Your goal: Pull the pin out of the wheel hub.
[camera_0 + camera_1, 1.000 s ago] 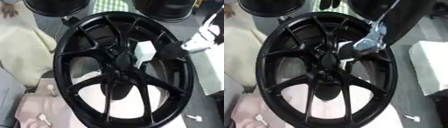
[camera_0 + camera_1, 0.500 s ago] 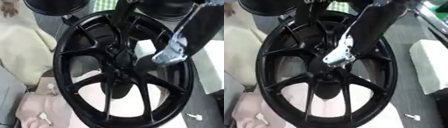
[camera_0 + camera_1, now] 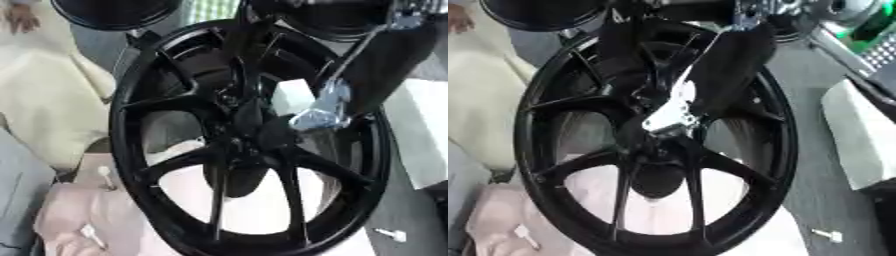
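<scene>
One second ago, out over the right side of the rim; now swung in across the spokes, with the right hand (image 3: 646, 136) still in the air above the wheel (image 3: 131, 150) and its silver finger joint over the hub. Looks like the reach is all but done and the hold on the pin comes next, going by that position alone. Cannot tell whether open or closed (black on black, and smeared by motion). Cannot pick out the pin either: presumably seated in the hub (image 3: 226, 150), under or just beside the hand, so no telling yet whether touched. No sign of the left hand in either view. Around the wheel: cream cloth (image 3: 52, 100) to the left, pink cloth (image 3: 79, 220) under the lower left rim, white block (image 3: 420, 135) off to the right, a second black wheel (image 3: 114, 12) at the far edge, and a small white bolt (image 3: 826, 235) loose on the table near the lower right. Nothing but the arm across the hub, though it hides the very spot that matters.
</scene>
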